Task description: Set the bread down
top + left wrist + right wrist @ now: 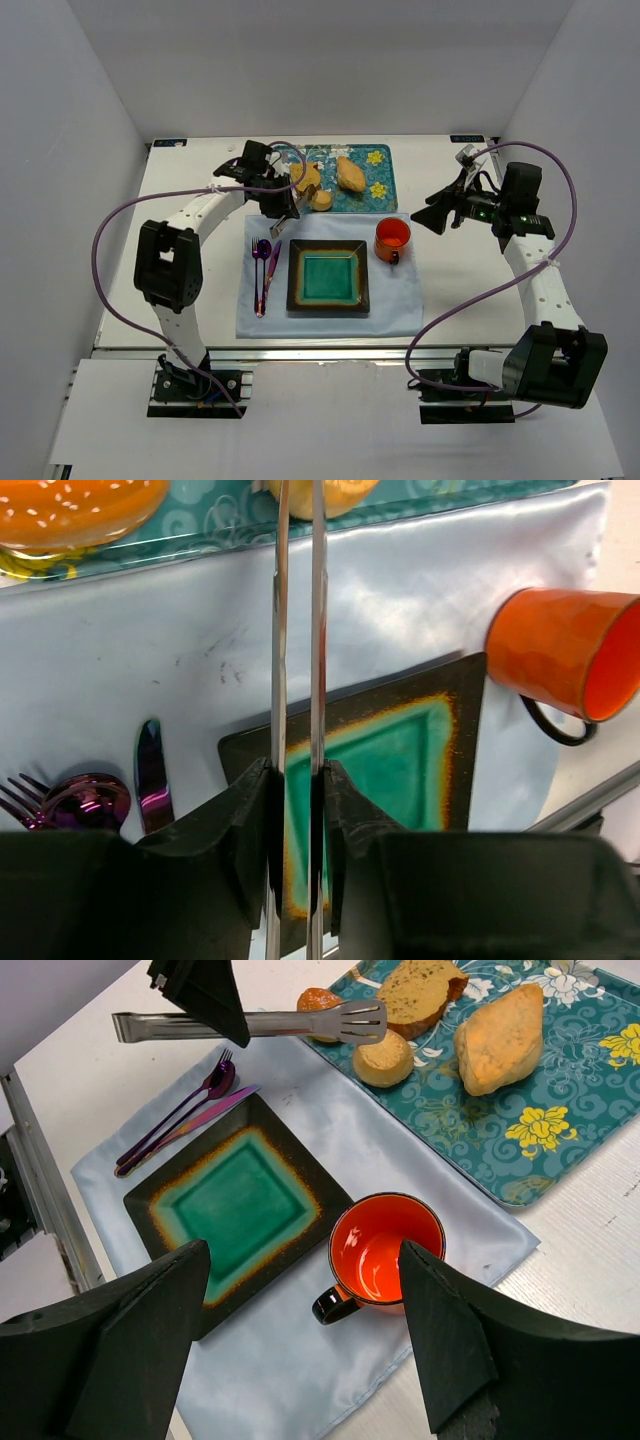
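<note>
- The bread [383, 1057], a small pale round bun, is shown lying on the patterned tray [560, 1150], at the edge nearest the cloth [280, 1370]. A darker reddish bun [318, 1000] and a cut slice [420, 990] lie just beside it, and a long loaf [500, 1035] is near.
- The left gripper [298, 780] is seen clamped on a pair of tongs [250, 1025], whose two blades are squeezed almost together.
- The tong tips are placed at the bun, partly over the reddish bun. Nothing is seen between the blades, and contact with the bun cannot be told.
- The right gripper [300, 1290] is held to the right of the cup [385, 1245] with its jaws wide apart and nothing between them.
- The step in hand is judged to be the pick-up of the bun, which is not yet gripped.
- The squeeze should be eased so that the blades spread, and one tip should be set on each side of the bun.
- The reddish bun should be kept outside the blades.
- The tongs should be closed only until the bun is held, since a soft bun is likely to be crushed.
- The bun should be lifted clear of the tray rim before it is carried.
- The empty square plate [235, 1200] is judged the likely place, and release is best made low over its middle.
</note>
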`<state>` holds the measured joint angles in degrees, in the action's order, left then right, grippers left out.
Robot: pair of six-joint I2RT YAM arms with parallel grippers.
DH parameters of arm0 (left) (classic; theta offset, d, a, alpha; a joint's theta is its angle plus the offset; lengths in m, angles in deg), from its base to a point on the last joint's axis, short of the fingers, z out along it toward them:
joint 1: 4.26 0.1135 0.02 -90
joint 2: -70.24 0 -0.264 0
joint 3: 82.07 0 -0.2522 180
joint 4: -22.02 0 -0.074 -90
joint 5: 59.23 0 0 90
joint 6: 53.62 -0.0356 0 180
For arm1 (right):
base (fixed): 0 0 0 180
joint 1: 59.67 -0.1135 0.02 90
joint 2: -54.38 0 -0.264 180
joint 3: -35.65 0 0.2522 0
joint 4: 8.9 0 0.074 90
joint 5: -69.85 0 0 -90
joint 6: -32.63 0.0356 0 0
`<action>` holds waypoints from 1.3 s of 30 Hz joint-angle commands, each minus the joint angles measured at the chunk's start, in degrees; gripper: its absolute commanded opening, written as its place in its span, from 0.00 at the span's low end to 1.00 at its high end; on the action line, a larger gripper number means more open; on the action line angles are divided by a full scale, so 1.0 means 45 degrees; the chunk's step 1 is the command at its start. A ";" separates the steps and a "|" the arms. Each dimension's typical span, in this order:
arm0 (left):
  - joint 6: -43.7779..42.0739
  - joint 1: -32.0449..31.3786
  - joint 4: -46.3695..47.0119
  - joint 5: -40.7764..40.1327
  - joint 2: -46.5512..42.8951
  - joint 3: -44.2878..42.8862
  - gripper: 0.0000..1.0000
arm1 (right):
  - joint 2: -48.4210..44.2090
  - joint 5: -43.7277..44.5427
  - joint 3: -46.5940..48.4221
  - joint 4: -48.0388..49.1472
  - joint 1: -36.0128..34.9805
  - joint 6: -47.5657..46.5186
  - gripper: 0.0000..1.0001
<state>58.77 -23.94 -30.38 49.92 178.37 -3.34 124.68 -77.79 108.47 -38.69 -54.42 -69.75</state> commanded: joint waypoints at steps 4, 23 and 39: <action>0.0199 -0.0040 0.0558 0.0743 -0.1432 0.0070 0.26 | -0.0388 -0.0412 -0.0118 0.0438 0.0082 0.0095 0.81; -0.0757 -0.0138 0.0168 0.3613 -0.7192 0.6298 0.17 | -0.0369 -0.0627 -0.0119 0.0184 0.0082 -0.0080 0.81; -0.1500 -0.0626 -0.0458 0.2931 -0.7819 0.7864 0.59 | -0.0466 -0.0724 -0.0177 0.0086 0.0082 -0.0041 0.81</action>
<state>53.20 -26.52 -32.58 63.19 145.33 32.81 123.83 -79.89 107.64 -38.93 -54.42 -69.82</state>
